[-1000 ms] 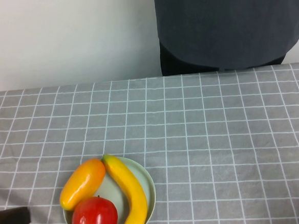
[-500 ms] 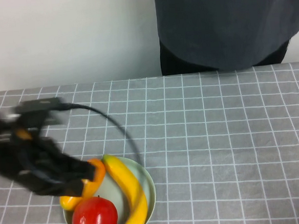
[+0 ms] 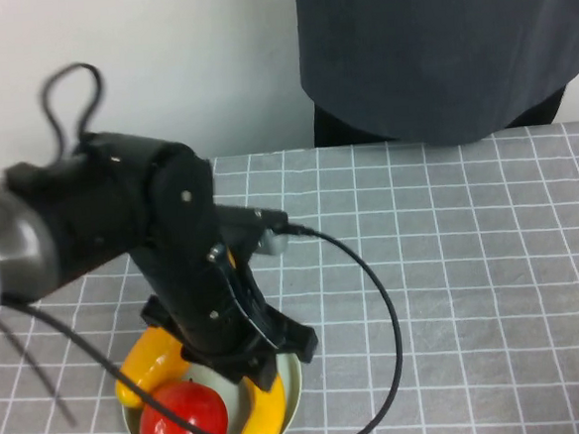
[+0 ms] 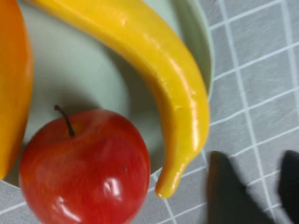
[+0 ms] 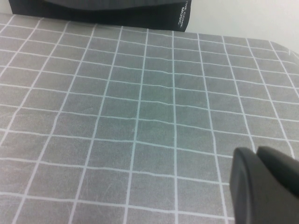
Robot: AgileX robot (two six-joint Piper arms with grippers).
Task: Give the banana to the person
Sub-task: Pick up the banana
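The banana [image 4: 164,79] lies in a pale green plate [image 4: 202,56] beside a red apple [image 4: 84,168] and an orange-yellow oval fruit [image 4: 11,84]. In the high view my left arm [image 3: 194,273] hangs over the plate [image 3: 292,371] and hides most of the banana [image 3: 266,409]. My left gripper [image 4: 261,186] is open and empty, above the banana. My right gripper [image 5: 254,161] is shut and empty, low over the cloth, outside the high view. The person [image 3: 437,48] stands at the table's far edge; no hand shows.
A grey checked cloth [image 3: 452,265] covers the table. The apple [image 3: 183,423] and orange-yellow fruit [image 3: 146,361] share the plate at the front left. The left arm's black cable [image 3: 380,300] loops over the cloth right of the plate.
My left arm has swung in from the front left and now hangs over the plate, covering the banana's upper part. The fruit has not moved.
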